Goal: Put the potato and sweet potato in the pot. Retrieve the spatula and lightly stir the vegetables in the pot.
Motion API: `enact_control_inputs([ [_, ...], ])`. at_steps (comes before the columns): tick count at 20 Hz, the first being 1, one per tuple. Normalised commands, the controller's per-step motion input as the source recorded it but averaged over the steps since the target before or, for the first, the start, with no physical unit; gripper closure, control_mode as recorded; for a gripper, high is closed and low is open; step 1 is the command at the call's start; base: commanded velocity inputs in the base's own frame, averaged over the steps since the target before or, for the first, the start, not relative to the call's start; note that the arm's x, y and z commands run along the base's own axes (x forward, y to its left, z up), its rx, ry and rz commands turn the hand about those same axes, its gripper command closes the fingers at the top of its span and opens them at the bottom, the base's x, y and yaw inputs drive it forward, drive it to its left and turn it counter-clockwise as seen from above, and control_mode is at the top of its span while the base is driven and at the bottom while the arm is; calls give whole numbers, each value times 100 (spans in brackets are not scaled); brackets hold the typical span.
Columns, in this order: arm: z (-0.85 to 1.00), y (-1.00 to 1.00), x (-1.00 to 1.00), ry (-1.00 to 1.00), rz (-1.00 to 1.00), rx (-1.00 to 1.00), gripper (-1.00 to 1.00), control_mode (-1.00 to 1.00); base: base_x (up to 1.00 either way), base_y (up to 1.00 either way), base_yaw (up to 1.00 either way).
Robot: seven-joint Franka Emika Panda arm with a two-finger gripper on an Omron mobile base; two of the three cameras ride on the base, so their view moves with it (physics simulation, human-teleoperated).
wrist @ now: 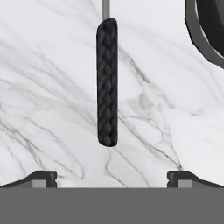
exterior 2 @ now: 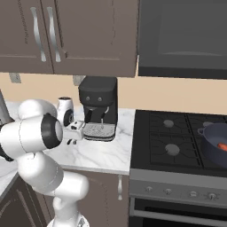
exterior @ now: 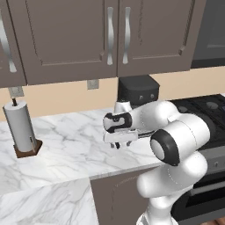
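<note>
Marble counter point(wrist: 52, 87): 1 spatula point(wrist: 107, 83) under open hand point(wrist: 112, 177); pot point(exterior 2: 217, 144) w/ maybe 1 sweet potato point(exterior 2: 223, 146).

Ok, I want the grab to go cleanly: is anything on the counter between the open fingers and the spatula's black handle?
Nothing visible. In the hand view the spatula handle lies alone on bare marble counter, centred ahead of the open gripper. A dark round rim sits off to one side, clear of the handle.

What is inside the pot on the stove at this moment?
In the right base view, the pot shows something orange-red inside, probably the sweet potato. The picture edge cuts off the rest of the pot, so whether the potato is inside cannot be seen.
</note>
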Motion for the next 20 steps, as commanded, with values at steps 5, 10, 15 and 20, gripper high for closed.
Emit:
enact_control_inputs([
  [5, -13, 1, 0, -13, 0, 0, -100, -100, 0, 0, 0],
  [10, -6, 0, 5, -12, 0, 0, -100, -100, 0, 0, 0],
  [15, 3, 0, 20, 0, 0, 0, -100, -100, 0, 0, 0],
  [20, 0, 0, 5, 0, 0, 0, -100, -100, 0, 0, 0],
])
